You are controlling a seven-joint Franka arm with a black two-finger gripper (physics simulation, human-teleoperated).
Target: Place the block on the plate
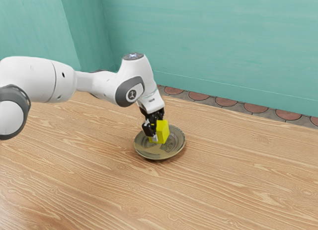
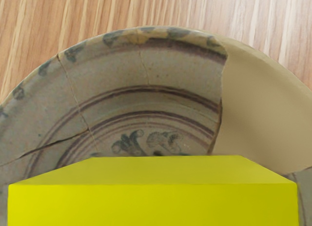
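"How's the claw (image 1: 159, 132)?"

"Closed on the block (image 1: 163, 130), as far as I can make out. One finger lies along its near side in the exterior view; the far finger is mostly hidden behind the block."

"And where's the block?"

"Over the plate (image 1: 175, 148), within its rim. I can't tell whether its underside touches the plate; the claw covers part of it, and the wrist view cuts off its near part."

"Which way does it point?"

"It looks about upright in the exterior view, flat sides standing steep. In the wrist view one edge runs straight across. I can't tell its long axis; no side is clearly the longest."

"What about the plate?"

"It lies flat on the table (image 1: 233, 180). Its middle is partly behind the block, but cracks, dark rings and a plain tan patch reaching the rim are clear enough."

"Farther out?"

"The arm (image 1: 94, 83) comes in from the exterior view's left, its base cut off by the edge. Past the table there's a strip of reddish scalloped tiles (image 1: 198, 96), then a green wall (image 1: 218, 46)."
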